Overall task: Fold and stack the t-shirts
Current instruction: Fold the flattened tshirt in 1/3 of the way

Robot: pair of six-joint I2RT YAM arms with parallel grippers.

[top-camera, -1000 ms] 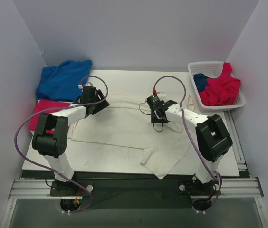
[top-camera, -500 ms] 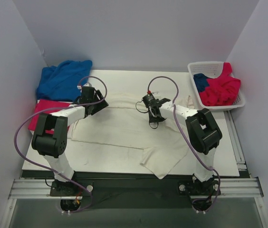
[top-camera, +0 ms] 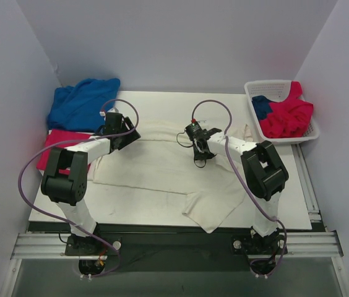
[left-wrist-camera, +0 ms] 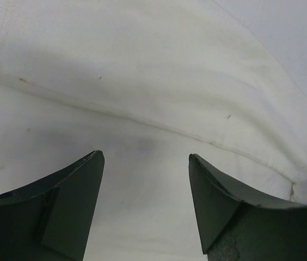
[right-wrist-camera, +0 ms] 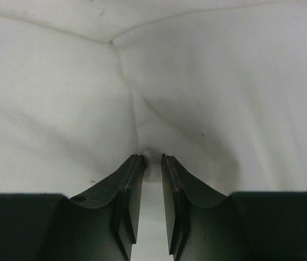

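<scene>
Your right gripper [right-wrist-camera: 152, 159] is about to pinch a ridge of the white t-shirt [top-camera: 162, 166] between nearly closed jaws, while your left gripper [left-wrist-camera: 145, 157] hangs just over the cloth, jaws wide apart.

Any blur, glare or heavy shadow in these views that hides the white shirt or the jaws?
Top external: even soft light, sharp, no glare, though the white shirt nearly blends into the table. Left wrist: jaws dark and soft-edged, a faint shadow on the cloth between them, seam readable. Right wrist: jaws near black, little detail; cloth bright, folds visible.
</scene>
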